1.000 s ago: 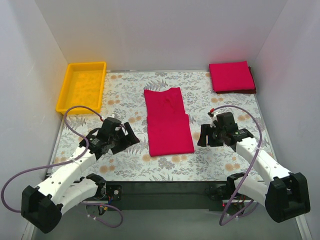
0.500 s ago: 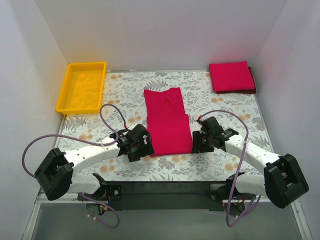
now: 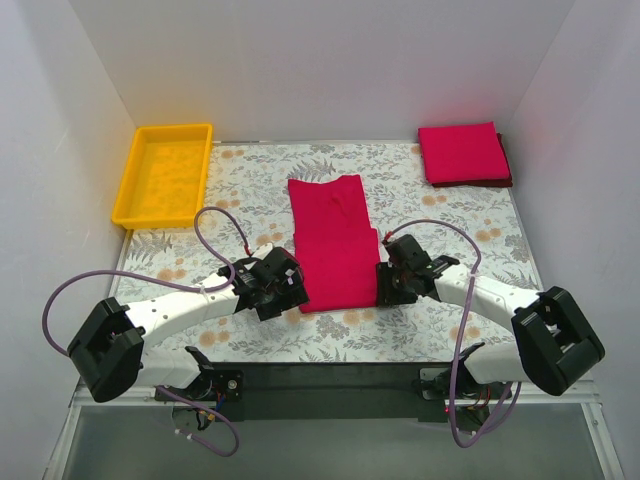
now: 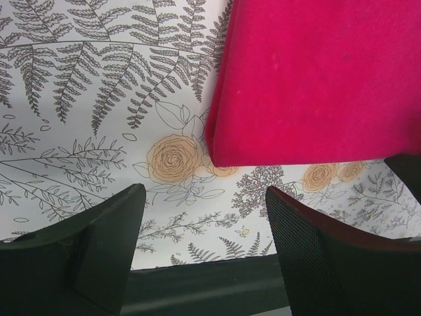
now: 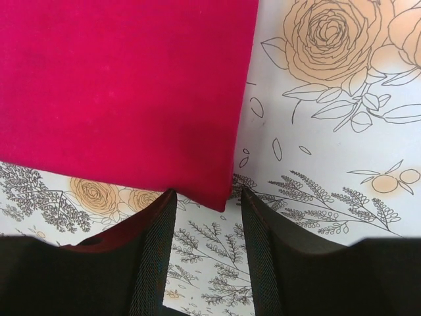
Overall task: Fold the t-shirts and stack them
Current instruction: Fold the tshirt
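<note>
We see a crimson t-shirt (image 3: 335, 245) lying flat at the middle of the table (image 3: 240, 175), folded into a long soft rectangle with its near half doubled over, so that the near part looks thicker and a touch wider than the far part. A second pile of the same red cloth, the folded stack (image 3: 463, 153), sits squared off in the far right corner.

The left gripper (image 3: 290, 292) rests low at the shirt's near left corner and the right gripper (image 3: 382, 285) at its near right corner. From above we cannot judge either opening.

The wrist views settle it. In the left one, the shirt's rounded folded corner (image 4: 316, 79) lies just ahead of the left gripper (image 4: 205, 194), whose black mesh-textured fingers (image 4: 329, 257) stand wide apart over bare printed cloth. In the right one, the right gripper (image 5: 208, 194) is set narrower, a clear gap between its fingers (image 5: 145, 257), with the shirt's corner (image 5: 125, 85) reaching just into that gap's mouth, not pinched.

A glossy yellow tray (image 3: 163, 172) of rigid plastic stands at the far left corner, well apart. The table bears a pale fern-and-rose print.
</note>
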Controlling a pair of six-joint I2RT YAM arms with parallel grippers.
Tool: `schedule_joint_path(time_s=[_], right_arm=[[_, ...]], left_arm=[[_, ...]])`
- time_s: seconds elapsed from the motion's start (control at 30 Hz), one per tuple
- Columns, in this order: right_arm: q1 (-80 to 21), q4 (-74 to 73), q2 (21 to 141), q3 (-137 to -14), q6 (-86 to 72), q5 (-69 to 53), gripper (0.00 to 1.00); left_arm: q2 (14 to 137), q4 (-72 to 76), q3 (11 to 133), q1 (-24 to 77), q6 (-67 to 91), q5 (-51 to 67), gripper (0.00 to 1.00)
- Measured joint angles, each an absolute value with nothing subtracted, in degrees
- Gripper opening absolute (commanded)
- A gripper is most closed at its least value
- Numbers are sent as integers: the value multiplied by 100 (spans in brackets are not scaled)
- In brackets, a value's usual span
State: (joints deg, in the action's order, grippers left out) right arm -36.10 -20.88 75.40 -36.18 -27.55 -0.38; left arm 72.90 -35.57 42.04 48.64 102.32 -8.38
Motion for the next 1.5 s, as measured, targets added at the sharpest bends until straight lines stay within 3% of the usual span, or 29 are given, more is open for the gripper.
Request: schedule_joint_path(time_s=[0.67,1.2,1.33,1.5], right_arm=[[-3706,-2443,7585,-4047,-2851,322,53],[-4077,-2340,8075,-4036,-2987,873,46],[-4101,-2342,8138,-4036,-2991,888,39],[-4165,-2231,8206,-4036,-3050,823,17]], left_arm=[[7341,-3583,4204,4888,10226,-926,69],[7437,-3601,4204,4936,10221,-1013,69],[7450,-3601,4204,4943,10221,-1024,70],[7467,-3605,4206,4947,10215,-1055,73]])
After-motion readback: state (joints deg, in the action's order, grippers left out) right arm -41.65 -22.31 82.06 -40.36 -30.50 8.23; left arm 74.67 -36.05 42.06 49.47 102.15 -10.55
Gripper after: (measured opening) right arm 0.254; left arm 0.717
